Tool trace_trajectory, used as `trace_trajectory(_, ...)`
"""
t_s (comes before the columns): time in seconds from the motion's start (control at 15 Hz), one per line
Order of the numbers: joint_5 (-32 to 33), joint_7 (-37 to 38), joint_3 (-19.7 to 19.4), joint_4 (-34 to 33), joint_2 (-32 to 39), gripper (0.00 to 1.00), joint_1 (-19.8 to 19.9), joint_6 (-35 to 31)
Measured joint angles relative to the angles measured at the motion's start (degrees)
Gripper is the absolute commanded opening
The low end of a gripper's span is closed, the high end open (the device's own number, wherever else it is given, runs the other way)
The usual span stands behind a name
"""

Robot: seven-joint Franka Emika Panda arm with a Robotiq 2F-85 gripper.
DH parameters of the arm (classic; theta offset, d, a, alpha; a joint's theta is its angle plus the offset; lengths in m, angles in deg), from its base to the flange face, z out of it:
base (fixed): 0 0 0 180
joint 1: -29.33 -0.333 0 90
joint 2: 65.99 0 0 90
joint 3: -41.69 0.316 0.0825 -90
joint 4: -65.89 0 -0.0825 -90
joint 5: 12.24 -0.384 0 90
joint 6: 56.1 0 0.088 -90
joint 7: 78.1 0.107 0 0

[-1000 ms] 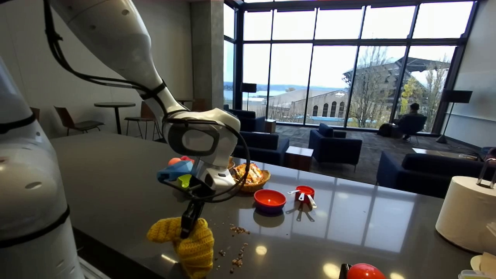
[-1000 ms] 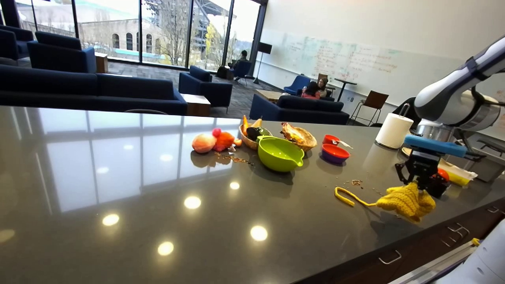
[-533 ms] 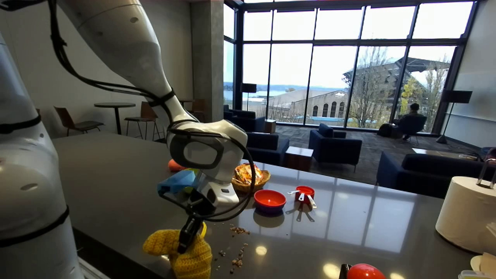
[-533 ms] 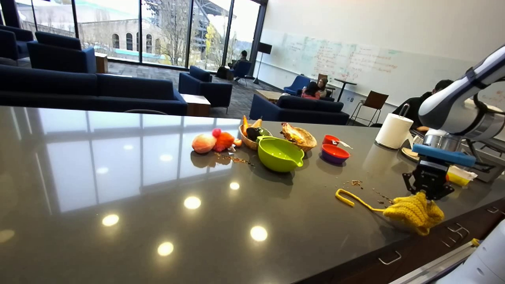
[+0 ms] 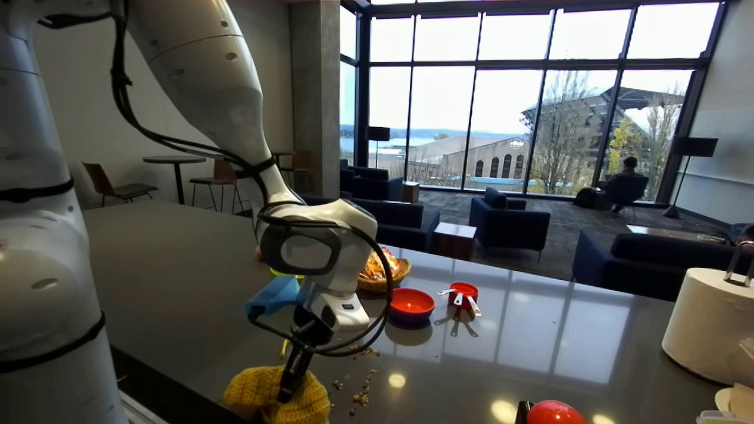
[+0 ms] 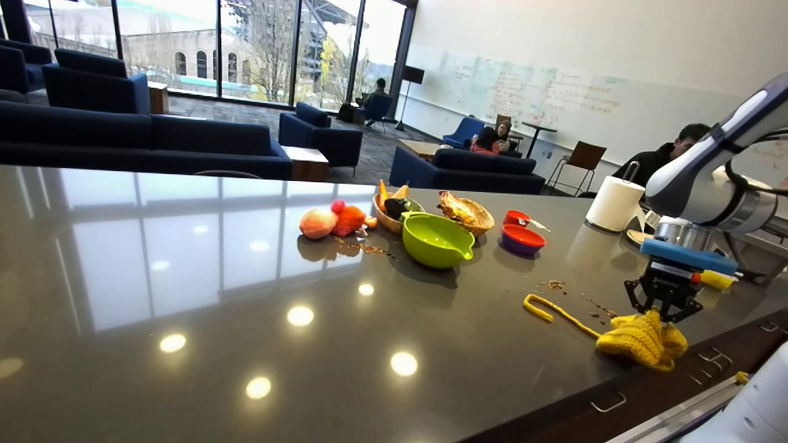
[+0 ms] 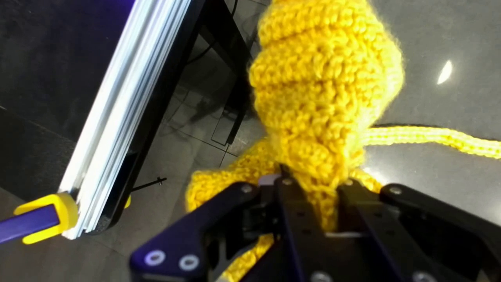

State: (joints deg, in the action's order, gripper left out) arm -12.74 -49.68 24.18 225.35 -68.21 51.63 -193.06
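Clearly holding, with the gripper (image 7: 318,182) drawn narrow, a gathered fold of the yellow knitted piece (image 7: 327,78), at the edge of the grey counter (image 6: 338,381) — cannot tell whether touching it. Expect softness and give, probably little weight, with no slipperiness or brittleness to fear. Best taken by that bunched middle — thick enough to pinch; avoid the yellow cord (image 7: 434,135), apt to drag or snag. Beyond, note scattered brown crumbs (image 6: 556,285), then a red-and-purple bowl (image 6: 523,240), and close by, a green bowl (image 6: 434,246).
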Motion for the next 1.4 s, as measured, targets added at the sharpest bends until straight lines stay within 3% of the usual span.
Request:
trace_trajectory(0.4, -0.5, -1.8, -0.3, -0.4, 3.9, 0.04, -0.2, -6.4)
trace_trajectory(0.73, -6.7, -6.9, 0.1, -1.6, 8.2, 0.04, -2.4, -10.4)
trace_trajectory(1.4, -16.8, -14.1, 0.9, -4.7, 12.5, 0.04, -3.9, -11.3)
